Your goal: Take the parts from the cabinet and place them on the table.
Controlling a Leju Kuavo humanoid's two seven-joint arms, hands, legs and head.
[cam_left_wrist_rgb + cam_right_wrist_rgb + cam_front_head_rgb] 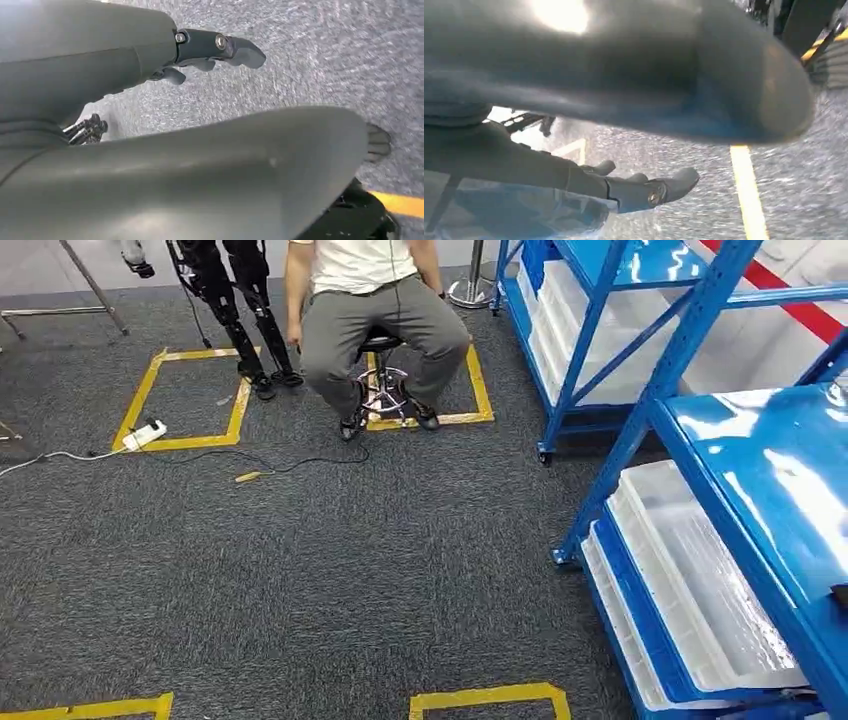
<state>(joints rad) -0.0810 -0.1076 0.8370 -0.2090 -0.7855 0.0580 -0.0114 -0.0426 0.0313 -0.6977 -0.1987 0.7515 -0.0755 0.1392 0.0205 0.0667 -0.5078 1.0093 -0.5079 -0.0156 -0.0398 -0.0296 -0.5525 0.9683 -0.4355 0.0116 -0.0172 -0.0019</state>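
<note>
Still approach step: both hands empty, fingers apart, left hand (210, 50) & right hand (639, 187) over carpet; next, turn to rack (640, 390) w/ bins (700, 590)

seated person (372, 310), power strip (145, 434), yellow floor tape (180, 398)

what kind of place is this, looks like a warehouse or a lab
Probably a robot test area set up like a small storeroom: blue metal shelving holding white plastic trays, yellow tape squares marked on grey carpet, and a person seated on a stool watching nearby.
</note>
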